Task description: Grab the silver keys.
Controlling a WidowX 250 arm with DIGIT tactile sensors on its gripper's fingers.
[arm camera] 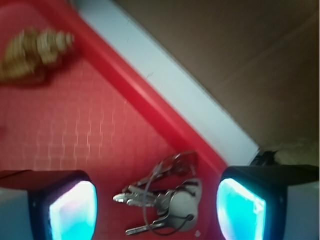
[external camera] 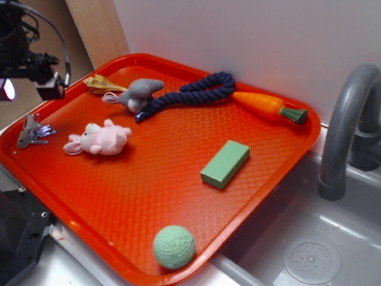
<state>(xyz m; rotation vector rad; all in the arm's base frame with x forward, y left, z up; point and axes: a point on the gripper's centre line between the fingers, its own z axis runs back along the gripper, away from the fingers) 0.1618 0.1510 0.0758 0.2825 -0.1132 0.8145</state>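
The silver keys (external camera: 31, 132) are a small bunch on a thin wire ring, lying at the far left corner of the red tray (external camera: 178, 196). In the wrist view the keys (arm camera: 170, 202) lie on the tray between my two fingers, touching neither. My gripper (arm camera: 157, 210) is open, its glowing pads (arm camera: 72, 212) wide apart. In the exterior view the gripper (external camera: 24, 89) hangs above the keys, its fingertips hard to make out.
A tan spiral seashell (external camera: 101, 84) lies at the tray's back left, also in the wrist view (arm camera: 35, 50). A pink plush toy (external camera: 101, 139), grey plush (external camera: 140, 92), blue rope (external camera: 190, 94), toy carrot (external camera: 268, 106), green block (external camera: 225, 163) and green ball (external camera: 174, 246) lie on the tray. A sink and faucet (external camera: 345, 131) stand at the right.
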